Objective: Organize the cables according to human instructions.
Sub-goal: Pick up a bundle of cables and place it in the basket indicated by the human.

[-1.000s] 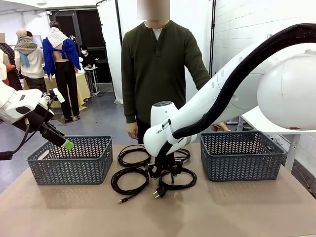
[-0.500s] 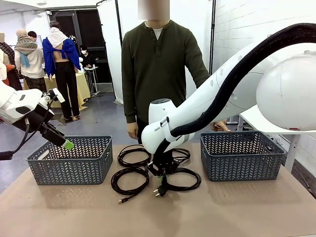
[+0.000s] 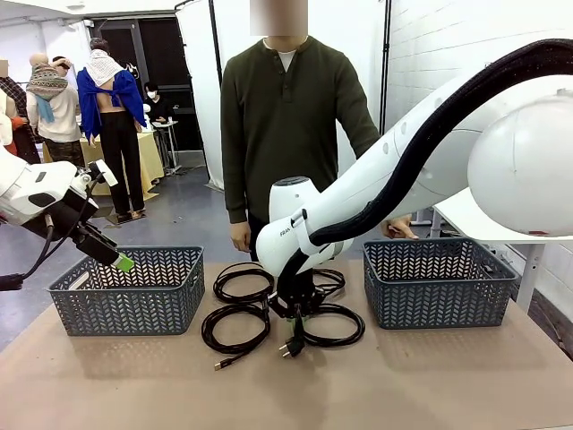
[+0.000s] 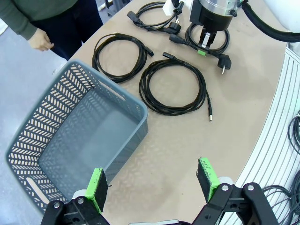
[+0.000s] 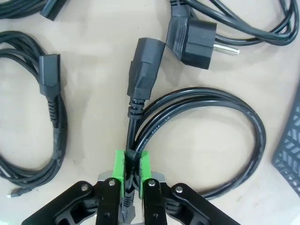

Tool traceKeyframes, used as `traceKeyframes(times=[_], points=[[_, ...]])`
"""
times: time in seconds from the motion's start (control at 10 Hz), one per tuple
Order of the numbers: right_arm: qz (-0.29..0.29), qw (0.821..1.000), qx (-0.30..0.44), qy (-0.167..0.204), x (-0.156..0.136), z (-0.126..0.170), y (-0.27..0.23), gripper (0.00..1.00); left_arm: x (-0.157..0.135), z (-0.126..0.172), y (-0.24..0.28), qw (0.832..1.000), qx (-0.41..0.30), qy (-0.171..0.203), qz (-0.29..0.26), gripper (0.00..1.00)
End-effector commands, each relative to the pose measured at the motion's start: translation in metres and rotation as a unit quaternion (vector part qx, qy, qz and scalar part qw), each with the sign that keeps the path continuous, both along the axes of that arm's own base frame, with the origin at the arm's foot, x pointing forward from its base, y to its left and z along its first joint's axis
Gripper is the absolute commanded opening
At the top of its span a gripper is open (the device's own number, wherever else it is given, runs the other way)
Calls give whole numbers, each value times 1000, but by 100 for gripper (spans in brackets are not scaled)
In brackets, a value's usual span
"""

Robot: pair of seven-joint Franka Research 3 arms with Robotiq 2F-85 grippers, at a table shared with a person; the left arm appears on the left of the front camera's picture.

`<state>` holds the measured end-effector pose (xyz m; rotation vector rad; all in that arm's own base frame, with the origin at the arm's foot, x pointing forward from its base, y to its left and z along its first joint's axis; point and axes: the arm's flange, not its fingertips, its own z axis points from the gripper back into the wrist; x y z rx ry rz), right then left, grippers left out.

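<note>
R gripper (image 3: pixel 296 308) is down at table centre, green pads pressed together on the thick black power-cord coil (image 3: pixel 334 326). Wrist view: R gripper (image 5: pixel 131 161) pinches where the coil's strands bunch, strands running along the finger line.

Rest of the coil lies flat on the brown tabletop (image 3: pixel 430 376). It spreads from the pinch toward robot's R, i.e. toward the grey lattice basket on R (image 3: pixel 434 303). Shape is oval, long axis approx across the table.

Black moulded socket end (image 5: pixel 145 70) points straight away from the fingers. Round-pin plug (image 5: pixel 197 44) sits beside it, pins sideways, but belongs to the coil behind.

Nearest of the other thin black cable coils (image 3: pixel 235 328) sits just to robot's L, apart from the grip.

L gripper (image 3: pixel 120 260) is spread wide, empty, hovering over the grey lattice basket on L (image 3: pixel 125 309), well apart from all coils, so R arm is nearer.

Person in dark olive sweater (image 3: pixel 286 125) stands at far side, hands low, one pointing at the R basket, so that's the target basket.

Judgement: lift comes first, and the coil will prob dangle below the pinch.
</note>
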<state>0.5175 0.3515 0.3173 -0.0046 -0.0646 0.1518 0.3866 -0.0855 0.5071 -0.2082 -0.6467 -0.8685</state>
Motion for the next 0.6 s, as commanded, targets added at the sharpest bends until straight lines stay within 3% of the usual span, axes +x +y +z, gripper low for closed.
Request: traceKeyframes(times=[0.0, 0.5], points=[[4, 1000, -12, 0, -9, 28, -7, 0, 2, -1, 1, 1000, -8, 0, 2, 100], [139, 990, -35, 14, -40, 116, -29, 0, 2, -1, 1, 1000, -8, 0, 2, 100]])
